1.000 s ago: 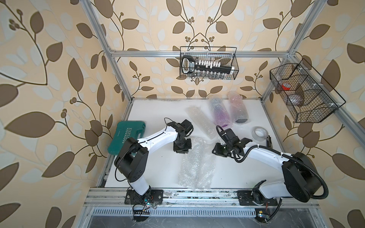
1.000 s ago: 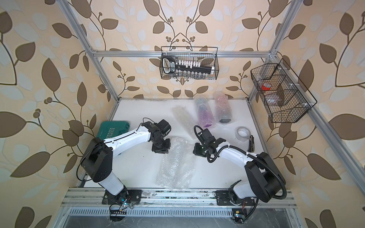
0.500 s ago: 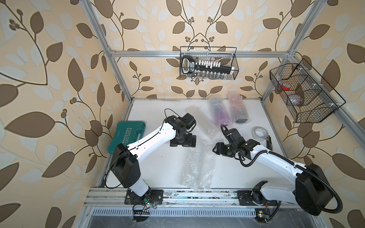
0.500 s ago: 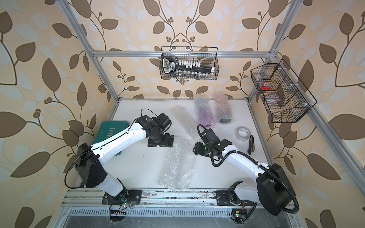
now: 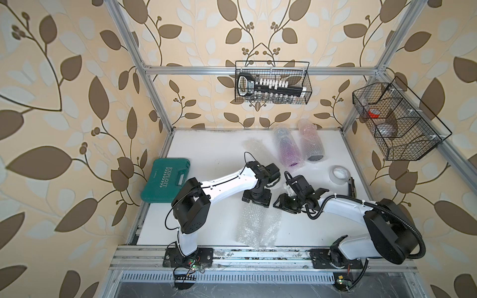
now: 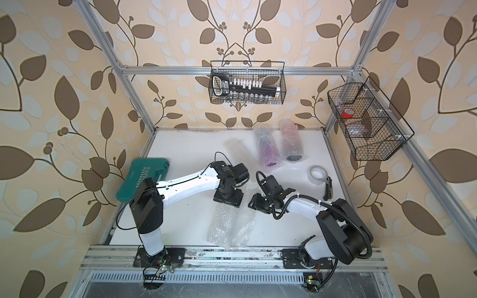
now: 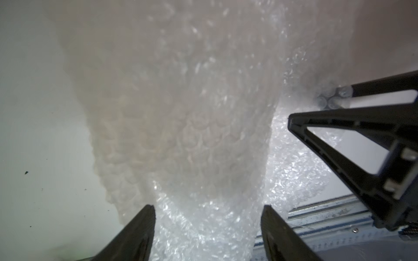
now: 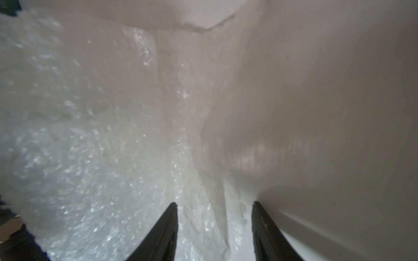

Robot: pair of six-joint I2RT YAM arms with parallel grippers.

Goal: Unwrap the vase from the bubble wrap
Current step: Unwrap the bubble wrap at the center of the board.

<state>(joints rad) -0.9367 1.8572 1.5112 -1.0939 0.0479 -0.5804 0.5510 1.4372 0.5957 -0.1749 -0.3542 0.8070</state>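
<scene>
Left arm (image 5: pixel 227 182) retreated over bubble wrap (image 5: pixel 258 227); vases (image 5: pixel 287 151) beyond.

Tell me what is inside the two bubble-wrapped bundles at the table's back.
The purple bundle shows only a purple body through the plastic; the pink bundle a pink top and dark end. Exact shapes are covered.

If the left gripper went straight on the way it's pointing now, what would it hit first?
Most likely the bubble wrap: in the left wrist view the crinkled sheet fills the line ahead of the left gripper, whose jaws stand apart. How near it is cannot be judged.
</scene>
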